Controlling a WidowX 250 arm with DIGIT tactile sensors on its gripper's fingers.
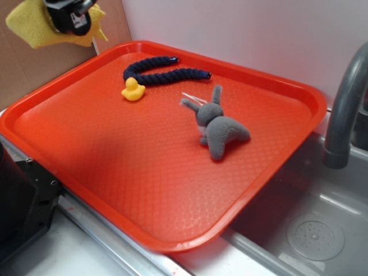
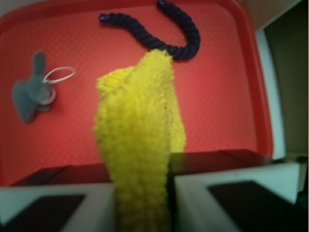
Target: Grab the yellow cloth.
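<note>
The yellow cloth (image 1: 34, 26) is a fuzzy bright-yellow rag. It hangs from my gripper (image 1: 69, 17) high above the far left corner of the red tray (image 1: 172, 190). In the wrist view the cloth (image 2: 137, 130) fills the middle, pinched between my two fingers, and dangles over the tray (image 2: 217, 111). My gripper (image 2: 142, 203) is shut on it. The cloth touches nothing on the tray.
On the tray lie a dark blue rope (image 1: 155, 70), a small yellow rubber duck (image 1: 133, 89) and a grey plush toy (image 1: 217, 125). A grey faucet (image 1: 345, 109) and a sink (image 1: 313, 230) are at the right. A black block (image 1: 23, 201) stands at the left.
</note>
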